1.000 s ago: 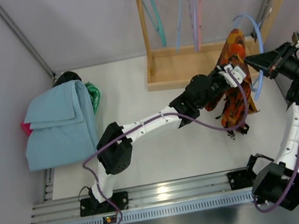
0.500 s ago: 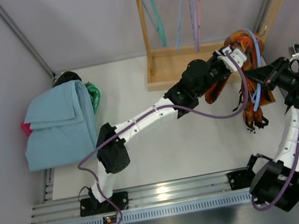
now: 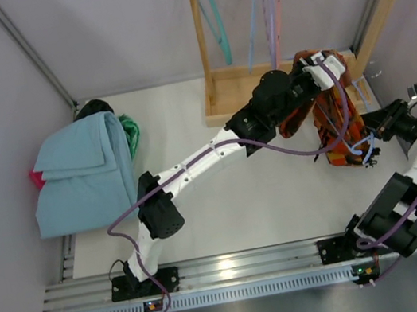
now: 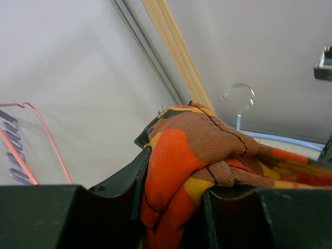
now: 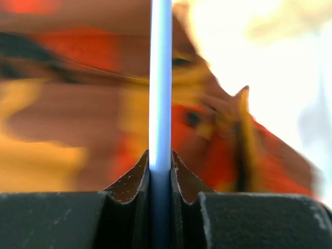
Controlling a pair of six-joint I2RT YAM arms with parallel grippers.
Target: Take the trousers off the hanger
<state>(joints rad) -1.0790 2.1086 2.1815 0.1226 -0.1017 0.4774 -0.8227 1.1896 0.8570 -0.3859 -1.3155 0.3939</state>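
The trousers [image 3: 337, 119], orange, yellow and brown patterned, hang in a bunch near the back right. My left gripper [image 3: 323, 69] is shut on their top; in the left wrist view the cloth [image 4: 202, 150] fills the gap of that gripper [image 4: 174, 207]. The hanger [image 3: 366, 147] is light blue and sticks out at the trousers' lower right. My right gripper [image 3: 375, 131] is shut on it. In the right wrist view its thin blue bar [image 5: 160, 78] runs straight up between the closed fingers of that gripper [image 5: 160, 167], with blurred trousers [image 5: 78, 109] behind. The hanger's metal hook [image 4: 239, 96] shows past the cloth.
A wooden rack [image 3: 251, 101] stands at the back with a teal hanger [image 3: 214, 17] and pink and blue hangers [image 3: 268, 0] on it. A folded light-blue cloth pile [image 3: 82, 174] lies at the left. Walls close in on both sides. A pink hanger [image 4: 46, 140] shows in the left wrist view.
My left gripper has lifted the trousers back toward the rack. My right gripper has pulled the blue hanger down and toward the near right, so it now pokes out of the cloth's lower edge.
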